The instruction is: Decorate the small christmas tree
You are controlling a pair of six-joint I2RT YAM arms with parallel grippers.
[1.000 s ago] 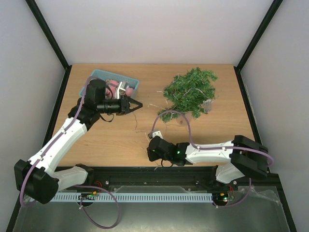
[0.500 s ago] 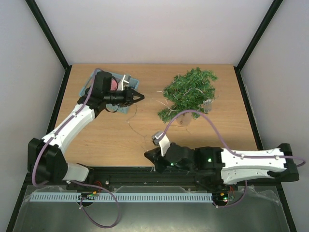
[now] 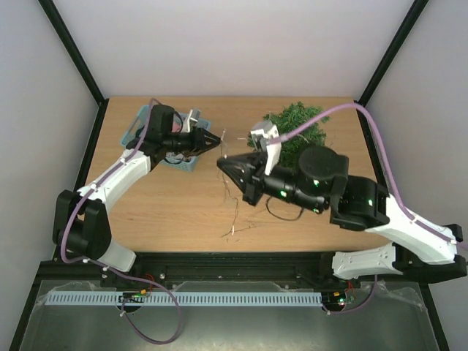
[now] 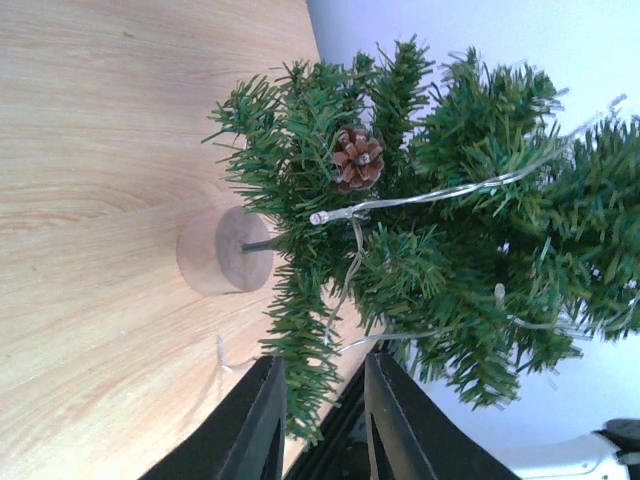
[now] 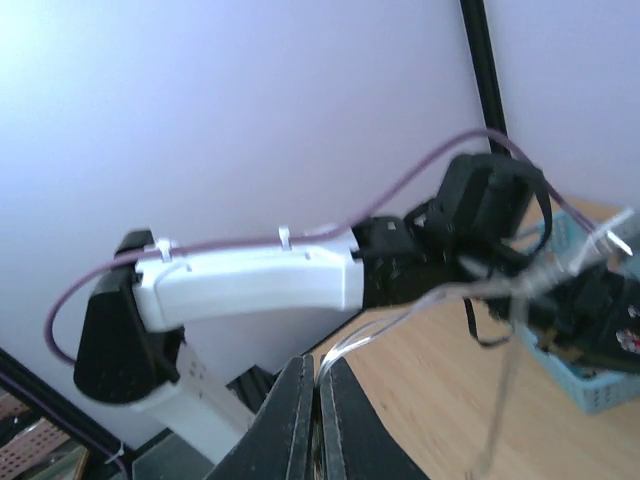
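The small christmas tree (image 3: 294,119) stands at the back right of the table, its lower part hidden by my right arm. In the left wrist view the tree (image 4: 450,240) carries a pine cone (image 4: 357,160) and a clear light string (image 4: 450,190) above its round base (image 4: 225,250). My right gripper (image 3: 221,164) is shut on the clear light string (image 3: 235,208), which hangs down to the table; the right wrist view shows the string (image 5: 400,320) leaving the shut jaws (image 5: 318,400). My left gripper (image 3: 217,139) is open and empty (image 4: 320,425), its tips close to the right gripper.
A teal basket (image 3: 137,124) of ornaments sits at the back left under my left arm; it also shows in the right wrist view (image 5: 590,392). The string's loose end lies near the table's front edge (image 3: 230,234).
My right arm has swung up from the front edge to mid-table, lifting the light string. My left gripper has moved only slightly back and right by the basket.
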